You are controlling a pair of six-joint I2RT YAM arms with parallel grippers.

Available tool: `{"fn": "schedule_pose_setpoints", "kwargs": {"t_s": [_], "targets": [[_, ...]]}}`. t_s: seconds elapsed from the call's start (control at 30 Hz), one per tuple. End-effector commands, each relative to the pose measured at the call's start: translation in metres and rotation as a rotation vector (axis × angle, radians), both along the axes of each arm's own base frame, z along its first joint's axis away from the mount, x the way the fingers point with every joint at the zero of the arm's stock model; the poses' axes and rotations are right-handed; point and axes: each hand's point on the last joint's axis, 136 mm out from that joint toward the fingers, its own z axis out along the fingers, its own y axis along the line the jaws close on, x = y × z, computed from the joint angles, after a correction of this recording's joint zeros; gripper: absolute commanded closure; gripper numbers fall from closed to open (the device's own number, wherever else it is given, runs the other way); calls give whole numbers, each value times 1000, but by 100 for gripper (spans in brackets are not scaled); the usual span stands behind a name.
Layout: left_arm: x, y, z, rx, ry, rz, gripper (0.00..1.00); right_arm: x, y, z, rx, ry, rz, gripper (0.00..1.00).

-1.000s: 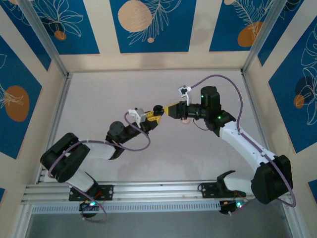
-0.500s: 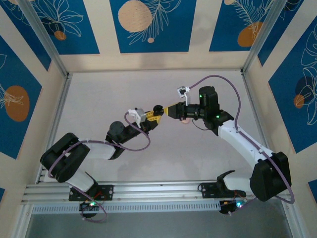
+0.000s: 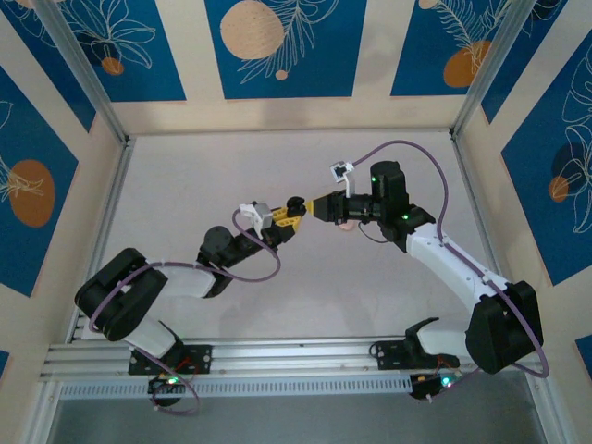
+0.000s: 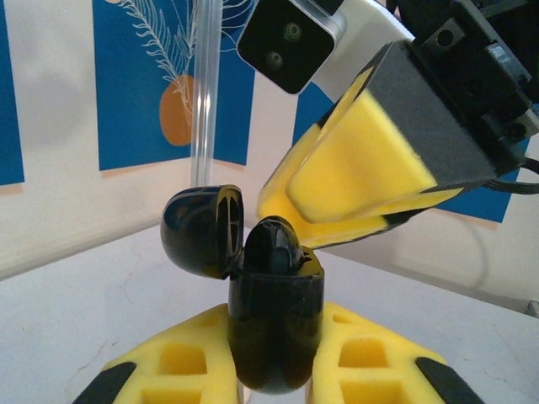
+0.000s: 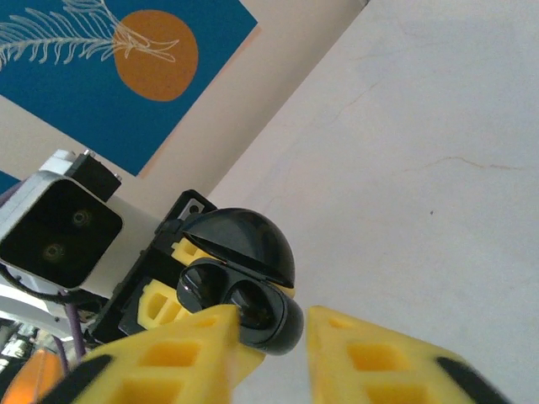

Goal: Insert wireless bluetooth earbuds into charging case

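Observation:
My left gripper (image 4: 276,341) is shut on the black charging case (image 4: 276,295) and holds it upright above the table. Its lid (image 4: 202,231) is swung open to the left. One glossy black earbud (image 4: 274,248) sits in the case's top and sticks out a little. In the right wrist view the case (image 5: 282,324) shows two dark glossy wells (image 5: 253,303) under the raised lid (image 5: 240,240). My right gripper (image 5: 274,324) is open, its left fingertip (image 5: 215,324) at the case's rim, with nothing between the fingers. From above, both grippers (image 3: 289,215) (image 3: 319,205) meet at mid-table.
A small pinkish round object (image 3: 347,225) lies on the table under the right wrist. The grey tabletop (image 3: 185,185) is bounded by aluminium frame rails (image 3: 102,213) and patterned walls. The right gripper's yellow fingers (image 4: 362,168) hang close above the case.
The right arm has edged slightly left, bringing its fingertips closer to the case. The left arm and the case have stayed put.

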Motion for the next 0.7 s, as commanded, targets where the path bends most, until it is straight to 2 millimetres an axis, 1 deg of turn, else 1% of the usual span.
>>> {"fn": "schedule_pose_setpoints", "kwargs": {"t_s": [0.0, 0.07, 0.13, 0.23, 0.37, 0.47, 0.53, 0.67], "targets": [[-14, -7, 33, -63, -82, -80, 87, -3, -1, 20, 52, -30, 46, 59], [-18, -11, 35, -63, -89, -115, 87, -5, 0, 26, 75, -30, 78, 52], [-22, -14, 37, -64, -93, -148, 87, -7, 3, 30, 93, -29, 108, 48], [-26, -20, 38, -65, -88, -192, 87, -10, 9, 32, 115, -9, 167, 46], [-26, -23, 37, -65, -77, -213, 87, -14, 17, 28, 126, 18, 222, 46], [-19, -22, 34, -73, -47, -184, 87, -18, 18, 31, 141, 10, 249, 47], [-16, -21, 30, -76, -27, -166, 87, -21, 16, 34, 145, -8, 249, 48], [-7, -21, 19, -79, 28, -138, 87, -25, 5, 41, 168, -49, 230, 52]]}}
